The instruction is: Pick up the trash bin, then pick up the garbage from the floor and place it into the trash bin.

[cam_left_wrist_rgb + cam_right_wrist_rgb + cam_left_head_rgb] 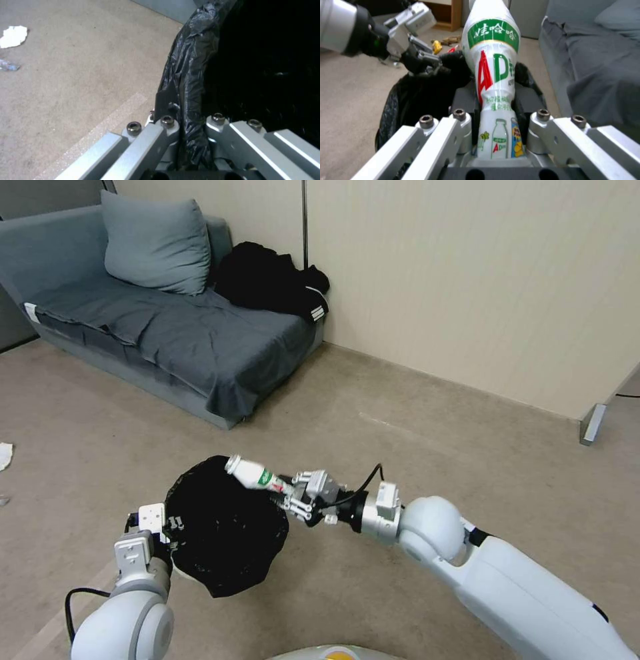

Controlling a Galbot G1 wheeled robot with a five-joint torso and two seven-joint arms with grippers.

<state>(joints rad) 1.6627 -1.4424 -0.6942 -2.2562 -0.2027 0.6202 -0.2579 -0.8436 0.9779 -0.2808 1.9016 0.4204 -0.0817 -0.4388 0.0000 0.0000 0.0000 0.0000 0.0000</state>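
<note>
Beige short-pile carpet (433, 447) ran to a grey sofa (167, 333). Left gripper (186, 130) was clamped on the black-bagged rim of the round white trash bin (227, 527), lifted above the carpet. Right gripper (288, 495) pinched a small white plastic bottle (253, 473) over the bin's far edge.

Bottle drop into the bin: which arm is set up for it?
Right. The right gripper is shut on the bottle, which hangs over the trash bin rim. The left gripper is clamped on that rim, holding the bin up, so it should just hold.
</note>
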